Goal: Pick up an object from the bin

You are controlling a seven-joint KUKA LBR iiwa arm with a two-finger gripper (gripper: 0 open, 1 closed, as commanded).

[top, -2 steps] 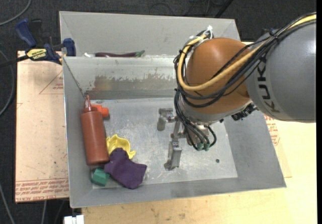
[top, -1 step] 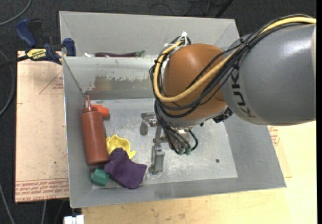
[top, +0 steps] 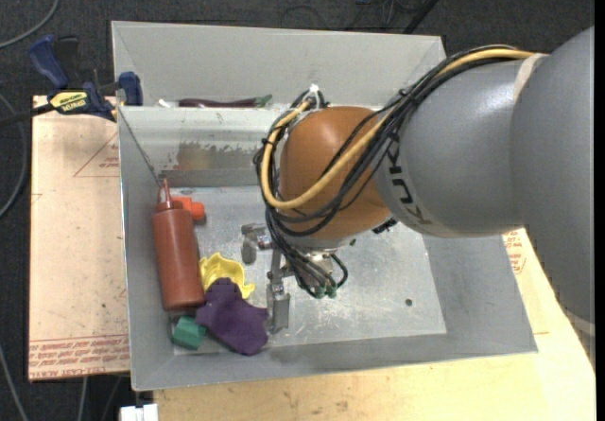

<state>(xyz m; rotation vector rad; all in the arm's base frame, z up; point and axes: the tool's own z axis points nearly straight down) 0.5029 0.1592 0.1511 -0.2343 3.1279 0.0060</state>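
The arm (top: 473, 154) hides the bin's (top: 397, 307) middle; purple cloth (top: 233, 318) half-covers a green block (top: 186, 333).

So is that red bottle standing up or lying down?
Lying down: the bottle rests lengthwise on the bin floor by the left wall, its whole side showing, nozzle toward the far wall.

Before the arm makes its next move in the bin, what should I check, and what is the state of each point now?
1. Gripper inside the bin: ok.
2. Gripper centred over a thing: not ok, it stands at the right edge of the purple lump.
3. Purple lump free of neighbours: not ok, yellow piece and green block touch it.
4. Red-brown bottle apart from gripper: ok, by the left wall.
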